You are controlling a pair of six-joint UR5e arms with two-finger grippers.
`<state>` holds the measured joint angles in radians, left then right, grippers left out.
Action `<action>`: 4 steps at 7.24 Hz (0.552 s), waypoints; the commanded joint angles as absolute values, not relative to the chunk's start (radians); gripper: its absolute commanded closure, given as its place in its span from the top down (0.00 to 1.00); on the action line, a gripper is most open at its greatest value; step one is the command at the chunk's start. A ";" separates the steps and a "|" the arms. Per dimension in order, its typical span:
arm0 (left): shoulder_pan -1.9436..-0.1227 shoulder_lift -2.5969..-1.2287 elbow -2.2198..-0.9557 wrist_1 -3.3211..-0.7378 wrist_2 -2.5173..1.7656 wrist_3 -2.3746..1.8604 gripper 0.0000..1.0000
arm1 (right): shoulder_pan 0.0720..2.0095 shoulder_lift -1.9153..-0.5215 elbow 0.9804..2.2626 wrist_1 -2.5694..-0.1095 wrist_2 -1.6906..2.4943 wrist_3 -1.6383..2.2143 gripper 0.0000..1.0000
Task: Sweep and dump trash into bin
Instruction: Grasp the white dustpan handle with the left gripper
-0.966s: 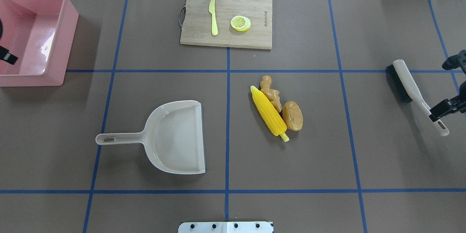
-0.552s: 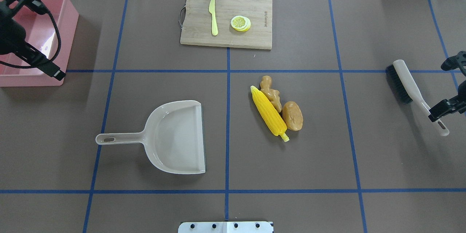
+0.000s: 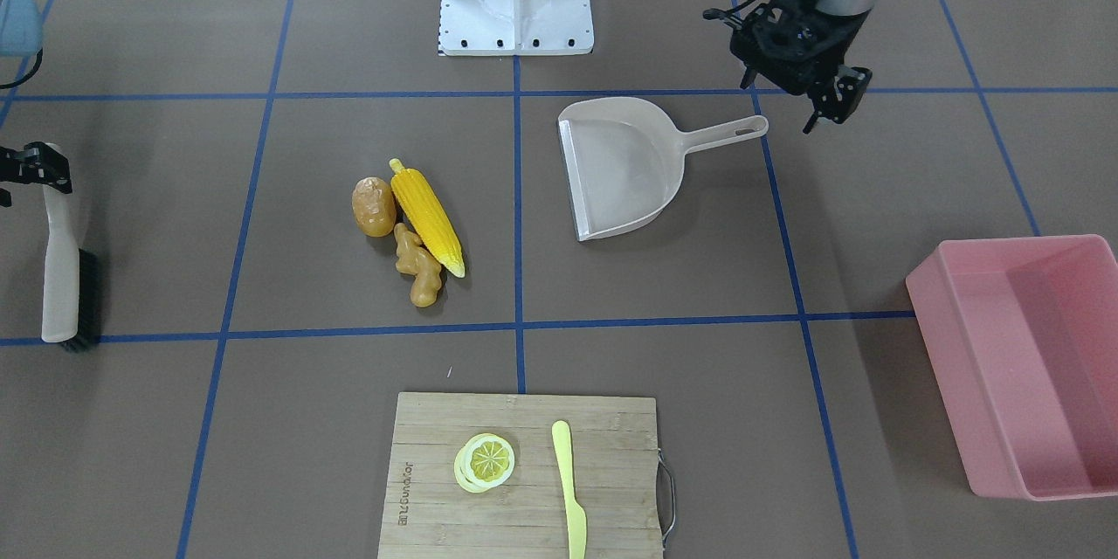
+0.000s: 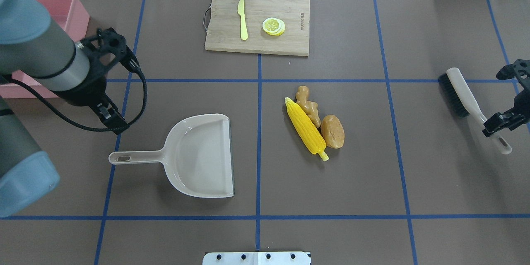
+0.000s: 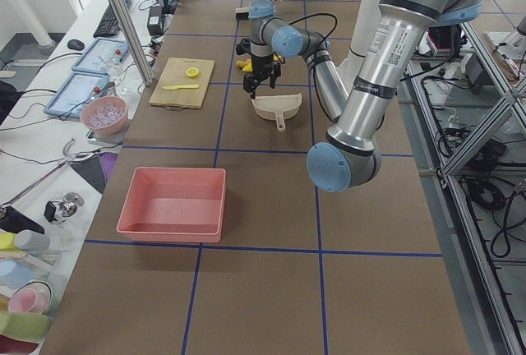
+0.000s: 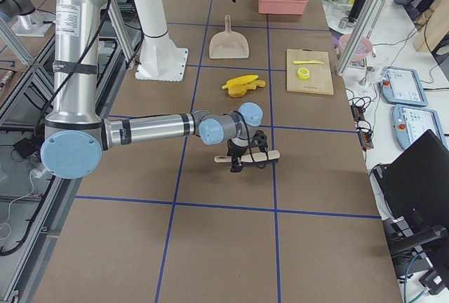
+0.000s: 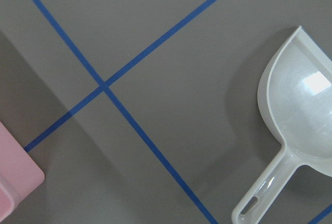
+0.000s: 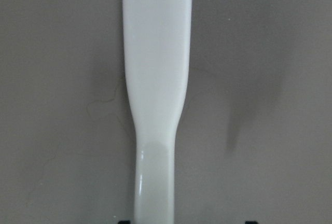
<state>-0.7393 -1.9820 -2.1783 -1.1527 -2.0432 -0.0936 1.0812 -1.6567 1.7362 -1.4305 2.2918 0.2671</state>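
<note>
Fingers of the left gripper [image 4: 112, 123] overlap from above and do not show in its wrist view, but it stands fully open. The left arm also covers most of the bin [image 3: 1048, 384] in the overhead view. The right arm is cut off at the table [image 4: 372, 182] edge. The left arm reaches in high, its gripper hanging above the table just beyond the handle of the beige dustpan [image 4: 203, 157], without touching it. The right gripper [image 4: 497, 126] straddles the brush [image 4: 463, 91] handle with its jaws spread wider than the handle. The trash lies bunched mid-table, well apart from the pink bin: a yellow corn cob [image 4: 305, 128], a knobbly ginger root [image 4: 308, 103] against it, and a brown-orange potato [image 4: 333, 131] beside both.
</note>
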 commanded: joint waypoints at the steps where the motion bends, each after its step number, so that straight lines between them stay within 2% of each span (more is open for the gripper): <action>1: -0.654 -1.985 -2.198 -1.150 -2.031 -0.092 1.00 | 1.077 -1.654 1.735 -1.428 2.299 0.285 0.79; 2: -0.608 -1.986 -2.194 -1.158 -2.025 -0.091 1.00 | 1.072 -1.654 1.735 -1.428 2.301 0.285 0.79; 3: -0.562 -1.985 -2.191 -1.163 -1.996 -0.091 1.00 | 1.057 -1.655 1.735 -1.431 2.299 0.285 0.69; 4: -0.533 -1.983 -2.195 -1.163 -1.974 -0.078 1.00 | 1.046 -1.654 1.735 -1.434 2.299 0.287 0.48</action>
